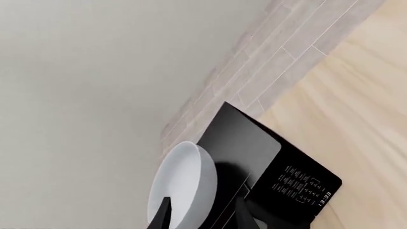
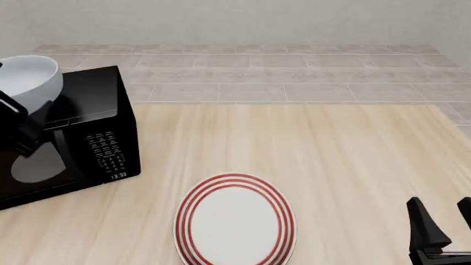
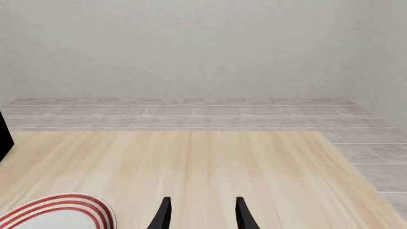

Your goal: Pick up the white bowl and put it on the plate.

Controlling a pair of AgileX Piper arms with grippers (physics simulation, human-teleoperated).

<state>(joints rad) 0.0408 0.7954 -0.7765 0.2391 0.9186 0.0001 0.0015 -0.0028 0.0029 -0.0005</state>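
The white bowl (image 2: 26,79) rests at the far left, on top of a black microwave. My left gripper (image 2: 30,113) is open at its rim. In the left wrist view the bowl (image 1: 181,181) sits between the two fingers of the left gripper (image 1: 202,200). The plate (image 2: 235,222), white with red rings, lies flat near the table's front edge at the middle. My right gripper (image 2: 440,208) stands open at the front right, apart from the plate, with nothing in it. The right wrist view shows the right gripper (image 3: 203,200) and the plate's edge (image 3: 57,212).
A black microwave (image 2: 92,130) with a keypad stands on the table's left side, right below the bowl; the bowl's shadow falls on its top. Light wooden tabletop (image 2: 316,160) stretches between the microwave, the plate and the right arm. A tiled floor and a pale wall lie beyond.
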